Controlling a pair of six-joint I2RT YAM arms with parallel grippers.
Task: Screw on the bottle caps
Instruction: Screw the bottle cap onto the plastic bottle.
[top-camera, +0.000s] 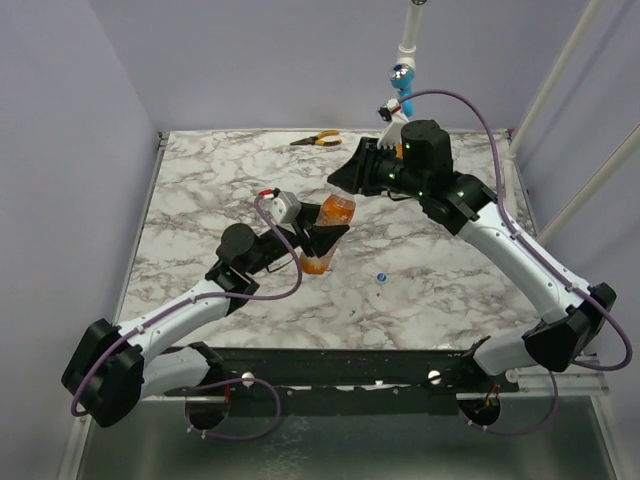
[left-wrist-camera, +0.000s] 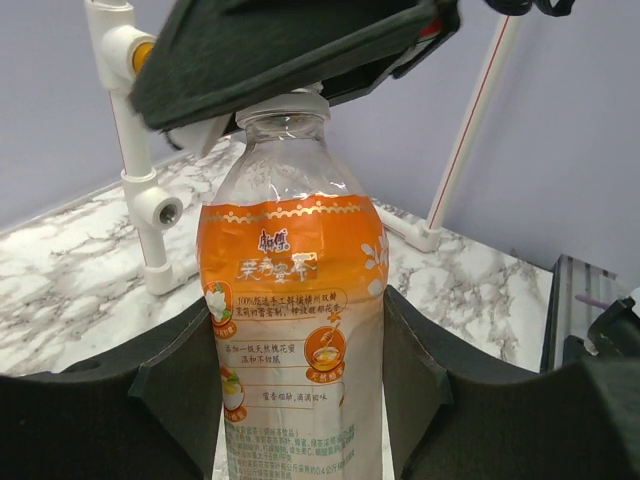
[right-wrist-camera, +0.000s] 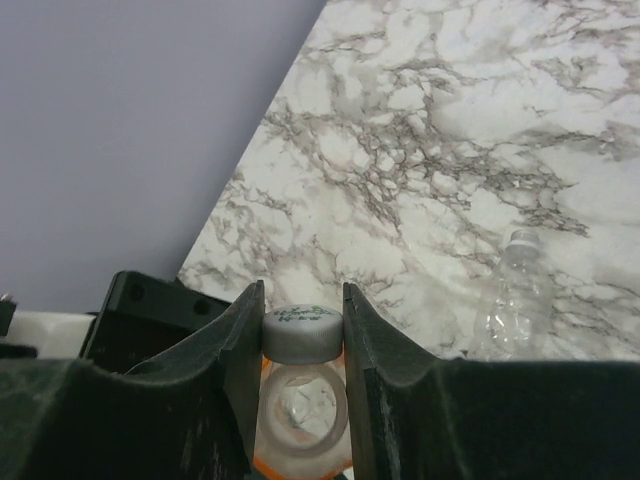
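The bottle (top-camera: 335, 212), slim and clear with an orange label, stands upright over the middle of the table. My left gripper (top-camera: 318, 242) is shut on its body, and in the left wrist view the fingers press both sides of the bottle (left-wrist-camera: 295, 330). My right gripper (top-camera: 347, 180) comes in from above, shut on the whitish cap (right-wrist-camera: 300, 333). The cap hangs just over the bottle's open mouth (right-wrist-camera: 300, 410); whether they touch I cannot tell. A tiny blue cap (top-camera: 381, 277) lies on the marble to the right of the bottle.
Orange-handled pliers (top-camera: 318, 139) lie at the back edge. A white pipe stand with a blue valve handle (top-camera: 402, 75) rises at the back right, and its white pipe (left-wrist-camera: 140, 180) shows behind the bottle. A clear empty bottle (right-wrist-camera: 515, 300) lies on the marble.
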